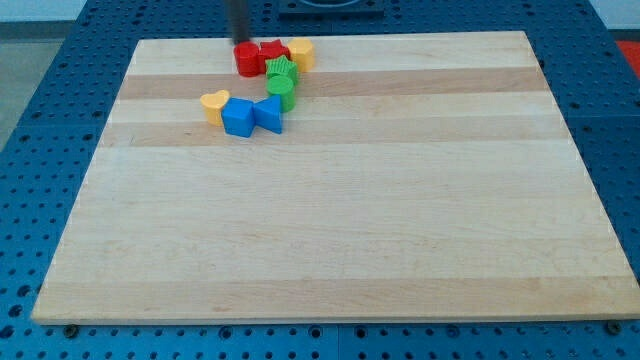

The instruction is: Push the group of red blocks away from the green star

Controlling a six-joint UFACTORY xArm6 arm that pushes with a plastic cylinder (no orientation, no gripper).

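Two red blocks sit side by side near the top edge of the board: a red round block (247,59) and a red star-like block (272,52). The green star (281,70) lies just below them, touching the red pair. My tip (241,42) is at the view's top, right behind the red round block, at or very near its upper edge. The rod runs up out of view.
A yellow block (302,52) touches the red star-like block on its right. A second green block (281,91) lies below the green star. Two blue blocks (239,117) (268,113) and a yellow heart (214,104) lie lower left. The wooden board (330,220) rests on blue pegboard.
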